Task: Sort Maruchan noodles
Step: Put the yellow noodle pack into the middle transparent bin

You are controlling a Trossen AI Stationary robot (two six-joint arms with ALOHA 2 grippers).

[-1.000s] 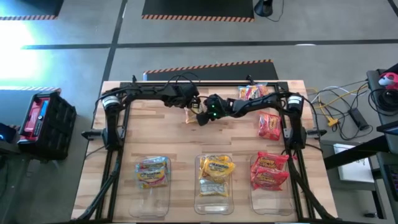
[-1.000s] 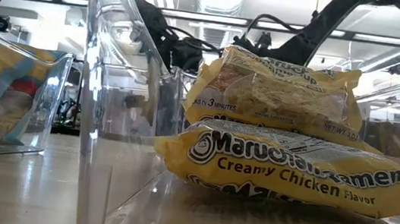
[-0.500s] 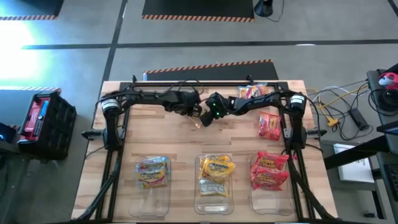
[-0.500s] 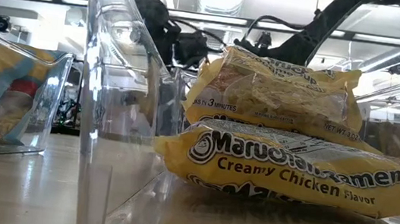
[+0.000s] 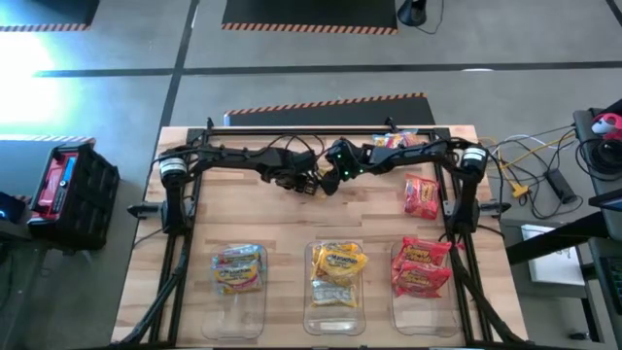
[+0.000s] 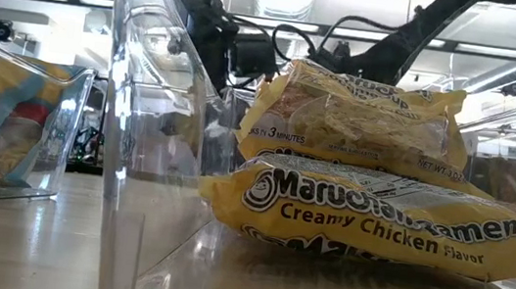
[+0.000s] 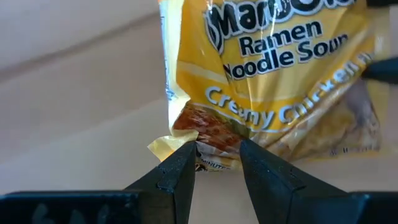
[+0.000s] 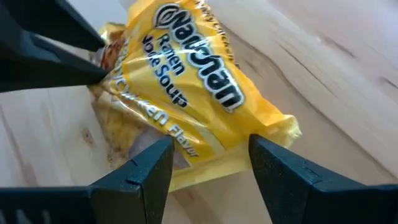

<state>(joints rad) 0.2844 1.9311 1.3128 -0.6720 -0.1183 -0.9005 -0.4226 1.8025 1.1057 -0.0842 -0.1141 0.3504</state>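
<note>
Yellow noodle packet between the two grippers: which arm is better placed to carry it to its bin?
Left. The left gripper is shut on an edge of the yellow packet, while the right gripper stands open at its other end, gripping nothing.

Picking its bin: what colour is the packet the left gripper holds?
Yellow packet, clearest in the left wrist view.
</note>
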